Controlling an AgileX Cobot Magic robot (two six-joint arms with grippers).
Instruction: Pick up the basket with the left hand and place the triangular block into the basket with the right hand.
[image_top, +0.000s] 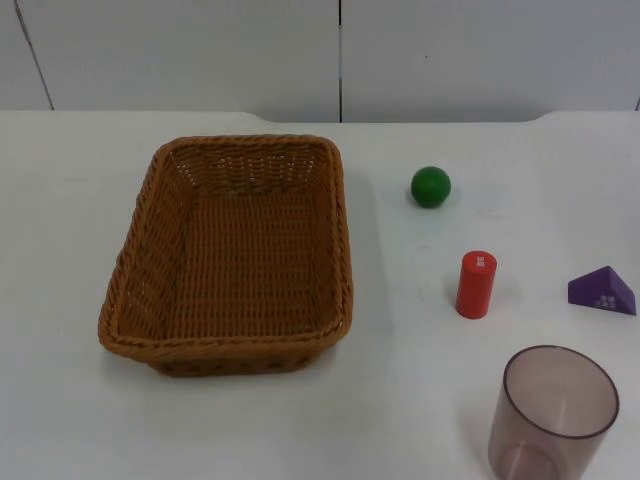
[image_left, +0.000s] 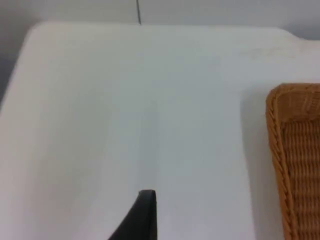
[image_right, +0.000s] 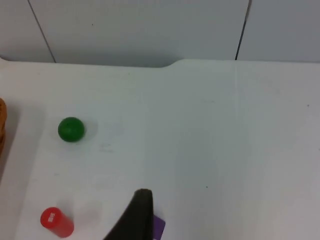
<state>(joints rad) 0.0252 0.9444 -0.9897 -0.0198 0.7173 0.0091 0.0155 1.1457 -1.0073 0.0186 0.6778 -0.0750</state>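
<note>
Top view. Wicker basket, empty, flat on the white table, not yet lifted. Purple triangular block on the table well apart from the basket, with a red cylinder and a green ball standing between the two. A tinted translucent cup stands near the block, its base cut off by the frame edge. Judgement: nothing has been started, and the cylinder sits on the direct line from block to basket.

Left wrist view. Left gripper hangs over bare table, the basket's rim corner off to one side and well apart from the fingertip. One black fingertip is visible; whether the jaws are open or shut cannot be told. Nothing is seen in its hold.

Right wrist view. Right gripper hangs high above the table, well away from the triangular block, whose purple corner is largely hidden behind the fingertip. Jaw opening cannot be told. Cylinder and ball lie further off toward the basket's edge.
</note>
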